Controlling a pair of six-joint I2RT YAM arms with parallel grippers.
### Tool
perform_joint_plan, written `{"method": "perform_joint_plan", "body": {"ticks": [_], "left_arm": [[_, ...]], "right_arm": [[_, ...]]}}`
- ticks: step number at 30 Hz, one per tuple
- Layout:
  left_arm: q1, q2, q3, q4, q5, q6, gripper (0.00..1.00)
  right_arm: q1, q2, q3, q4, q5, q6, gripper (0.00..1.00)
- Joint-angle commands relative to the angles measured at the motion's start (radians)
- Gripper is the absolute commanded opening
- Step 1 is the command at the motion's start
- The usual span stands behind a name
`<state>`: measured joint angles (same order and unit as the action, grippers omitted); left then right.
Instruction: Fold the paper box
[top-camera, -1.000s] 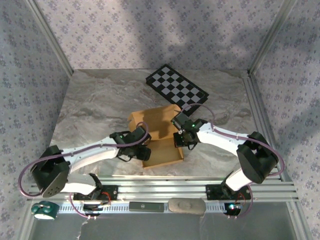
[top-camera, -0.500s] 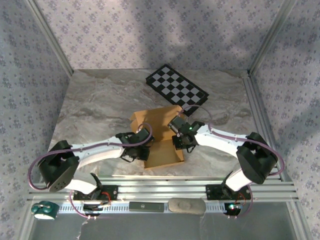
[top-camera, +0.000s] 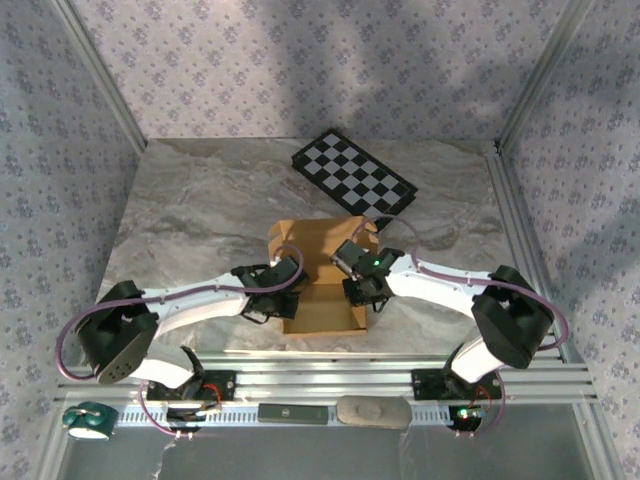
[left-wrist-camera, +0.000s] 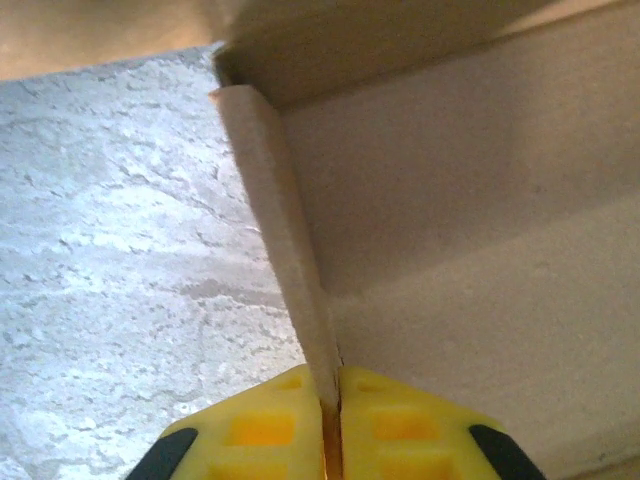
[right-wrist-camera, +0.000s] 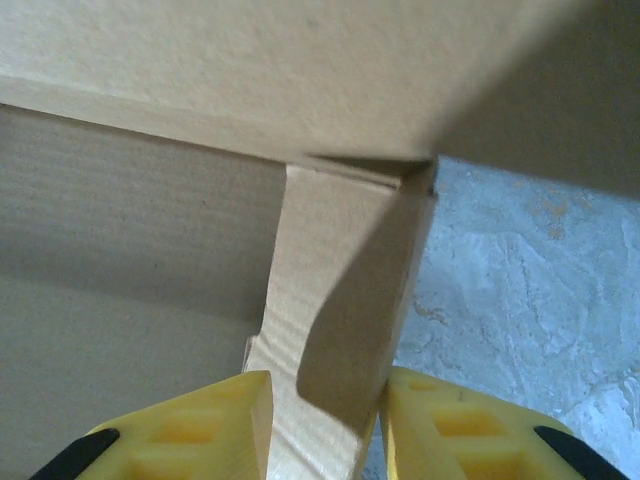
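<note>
Newly closed, left claw (left-wrist-camera: 331, 400) pinches the paper box (left-wrist-camera: 450, 200) wall; right claw (right-wrist-camera: 325, 385), spread, straddles a flap (right-wrist-camera: 340, 290).

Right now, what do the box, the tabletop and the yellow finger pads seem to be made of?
Box: tan cardboard, matte; fibrous face, thin raw edges, faint ribbing in the right wrist view. Tabletop: grey-white veined stone look, low sheen; could be real marble or a printed laminate. Pads: yellow moulded plastic or rubber, going by the recessed pockets; which one I can't tell.
</note>
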<state>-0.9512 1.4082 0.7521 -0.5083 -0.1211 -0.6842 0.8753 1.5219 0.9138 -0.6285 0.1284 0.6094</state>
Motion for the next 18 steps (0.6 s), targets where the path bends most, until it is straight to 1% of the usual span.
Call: {"method": "perform_joint_plan", "body": {"ticks": [1,2,3,9,13,18], "left_arm": [[-0.009,-0.010,-0.008,0.029,-0.011,-0.010,0.04],[-0.009,-0.009,-0.008,0.030,-0.014,-0.013,0.03],[-0.009,-0.010,-0.008,0.031,-0.014,-0.015,0.00],[-0.014,-0.009,-0.011,0.039,-0.028,-0.033,0.00],[-0.030,-0.005,-0.016,0.045,-0.059,-0.086,0.00],[-0.059,-0.003,-0.011,0.030,-0.124,-0.160,0.00]], "right_arm": [[0.011,-0.016,-0.022,-0.025,0.034,0.038,0.37],[0.013,-0.022,-0.026,-0.026,0.036,0.042,0.38],[0.015,-0.030,-0.029,-0.029,0.037,0.046,0.39],[0.016,-0.091,-0.056,-0.013,0.016,0.078,0.42],[0.022,-0.122,-0.095,0.063,-0.028,0.124,0.47],[0.032,-0.140,-0.117,0.072,0.015,0.169,0.56]]}}
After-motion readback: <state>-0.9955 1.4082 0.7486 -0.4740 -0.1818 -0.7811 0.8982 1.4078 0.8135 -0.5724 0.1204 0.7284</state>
